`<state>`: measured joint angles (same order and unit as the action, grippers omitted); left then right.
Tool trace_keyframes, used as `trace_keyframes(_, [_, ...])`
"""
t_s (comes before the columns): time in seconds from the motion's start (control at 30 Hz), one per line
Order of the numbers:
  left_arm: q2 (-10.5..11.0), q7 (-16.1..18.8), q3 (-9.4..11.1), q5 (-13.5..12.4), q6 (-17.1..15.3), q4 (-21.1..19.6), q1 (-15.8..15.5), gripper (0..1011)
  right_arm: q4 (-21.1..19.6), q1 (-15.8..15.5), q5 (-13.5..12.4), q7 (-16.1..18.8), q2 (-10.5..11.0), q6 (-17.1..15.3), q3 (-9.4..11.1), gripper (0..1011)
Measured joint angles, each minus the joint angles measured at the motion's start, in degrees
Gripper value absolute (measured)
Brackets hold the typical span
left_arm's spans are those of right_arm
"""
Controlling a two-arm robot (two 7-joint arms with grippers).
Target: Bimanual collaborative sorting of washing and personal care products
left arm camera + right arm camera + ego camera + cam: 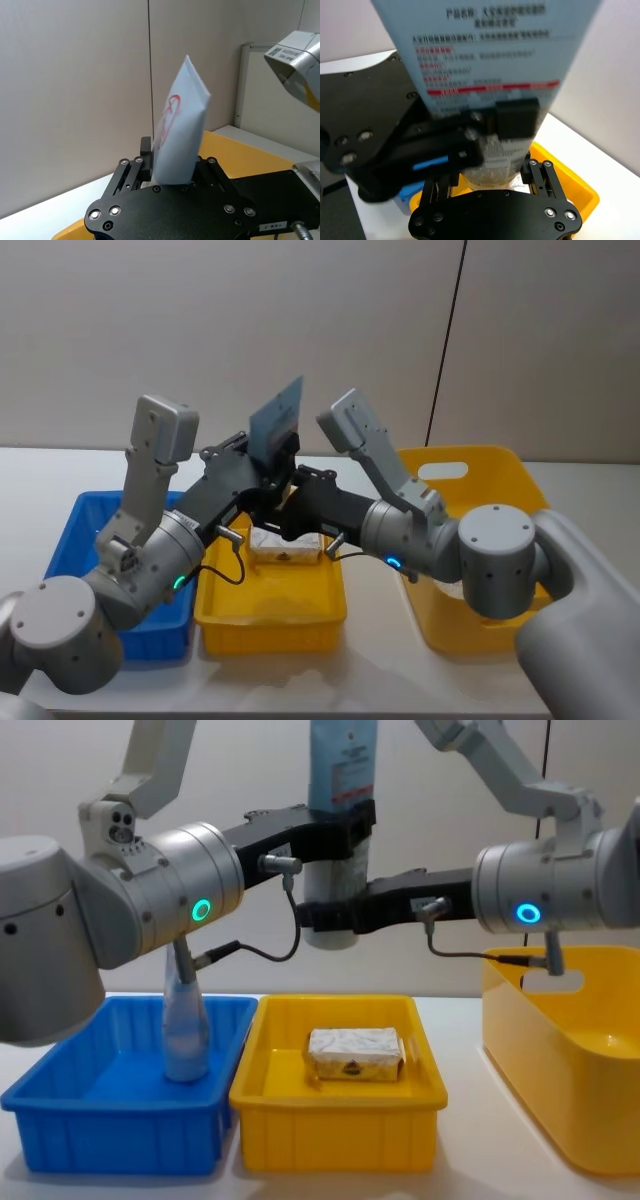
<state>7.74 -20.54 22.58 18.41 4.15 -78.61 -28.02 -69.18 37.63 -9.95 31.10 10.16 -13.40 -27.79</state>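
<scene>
You have the squeeze tube [341, 780] mid-handover at top centre, left hand [345, 825] and right hand [330, 915] apparently both clamping it; wrapped pack [355, 1054] and clear bottle [185, 1030] are binned.

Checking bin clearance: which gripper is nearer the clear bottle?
Left. The left gripper grips the squeeze tube up nearer the clear bottle; the right gripper grips the tube's cap end, slightly lower.

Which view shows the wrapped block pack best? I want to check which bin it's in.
The chest view: the wrapped block pack lies unobstructed in the small yellow bin, between the blue bin and the large yellow bin. The head view shows the pack partly hidden behind the arms.
</scene>
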Motion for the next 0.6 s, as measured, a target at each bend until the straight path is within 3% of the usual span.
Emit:
trace_keyframes(0.3, [0.0, 0.0, 0.0, 0.0, 0.0, 0.0, 0.0, 564, -0.3, -0.9, -0.6, -2.1, -0.7, 0.4, 0.2, 634])
trace_keyframes(0.33, [0.0, 0.0, 0.0, 0.0, 0.0, 0.0, 0.0, 628, -0.4, -1.0, -0.6, -2.3, -0.7, 0.4, 0.3, 634])
trace_keyframes(0.6, [0.0, 0.0, 0.0, 0.0, 0.0, 0.0, 0.0, 859, -1.5, -2.3, -1.0, -6.2, -1.2, -0.3, 1.5, 634])
